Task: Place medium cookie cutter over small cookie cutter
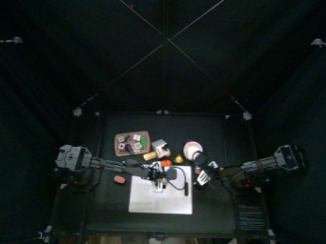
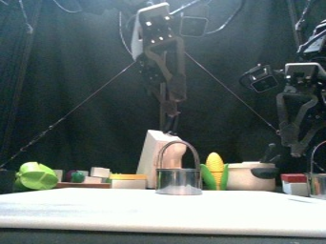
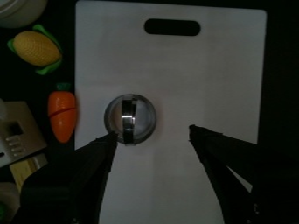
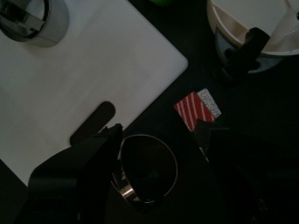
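The small cookie cutter (image 3: 129, 118), a round metal one with an arched handle, stands on the white cutting board (image 3: 216, 79). It also shows in the front view (image 2: 178, 179) and the right wrist view (image 4: 24, 22). My left gripper (image 3: 155, 133) hangs open above it, one jaw on each side, not touching it; in the front view the left gripper (image 2: 173, 119) is well above the handle. My right gripper (image 4: 158, 144) is open at the medium cookie cutter (image 4: 124, 187), a metal ring, standing on the black table just off the board's edge (image 4: 140, 83).
A toy carrot (image 3: 61, 114) and a yellow-green toy vegetable (image 3: 35, 45) lie beside the board. A white bowl (image 4: 251, 22) and a red-striped piece (image 4: 198, 107) are near the right gripper. A green toy vegetable (image 2: 36, 176), corn (image 2: 214, 172) and a white box (image 2: 155, 148) stand behind.
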{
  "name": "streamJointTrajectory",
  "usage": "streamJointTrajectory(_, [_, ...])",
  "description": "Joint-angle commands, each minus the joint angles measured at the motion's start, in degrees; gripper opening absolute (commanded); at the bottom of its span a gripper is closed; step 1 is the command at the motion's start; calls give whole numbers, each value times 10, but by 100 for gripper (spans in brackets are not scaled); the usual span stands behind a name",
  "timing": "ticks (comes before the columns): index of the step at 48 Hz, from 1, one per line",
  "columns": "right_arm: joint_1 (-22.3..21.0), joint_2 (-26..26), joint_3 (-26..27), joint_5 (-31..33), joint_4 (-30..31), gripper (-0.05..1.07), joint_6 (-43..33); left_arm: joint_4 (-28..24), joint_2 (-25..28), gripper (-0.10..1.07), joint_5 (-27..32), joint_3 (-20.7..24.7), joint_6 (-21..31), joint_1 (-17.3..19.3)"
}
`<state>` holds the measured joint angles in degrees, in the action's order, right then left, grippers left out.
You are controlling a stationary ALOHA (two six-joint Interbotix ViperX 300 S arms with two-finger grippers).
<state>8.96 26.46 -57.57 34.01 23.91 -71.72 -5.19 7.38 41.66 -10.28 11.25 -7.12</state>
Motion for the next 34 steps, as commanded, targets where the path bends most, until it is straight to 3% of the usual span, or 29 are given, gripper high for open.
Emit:
streamJointTrajectory(1, [7,4,12,-2,0,98,0,4,-63,99,-65,-47,1,-6])
streamJointTrajectory(22, [8,4,12,-2,-1,98,0,81,-295,99,-386,-365,-3,18])
streamJointTrajectory(27, [8,4,12,-3,1,98,0,80,-340,99,-444,-423,-4,20])
streamJointTrajectory(34, [4,3,12,-3,3,98,2,76,-378,99,-467,-463,-5,27])
